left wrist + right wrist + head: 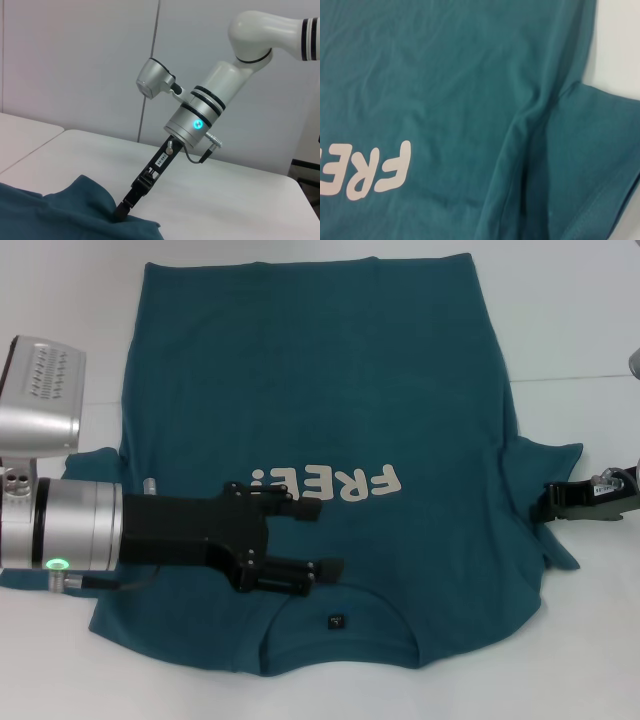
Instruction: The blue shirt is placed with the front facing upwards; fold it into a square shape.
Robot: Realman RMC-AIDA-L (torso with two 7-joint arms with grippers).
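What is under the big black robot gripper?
Under the left gripper lies the blue shirt, spread front up on the white table. The gripper partly hides the end of the white lettering; it does not touch the cloth.

Shirt (320,420) flat on table (570,320); left end effector (325,538) over chest, right end effector (548,502) at right sleeve.
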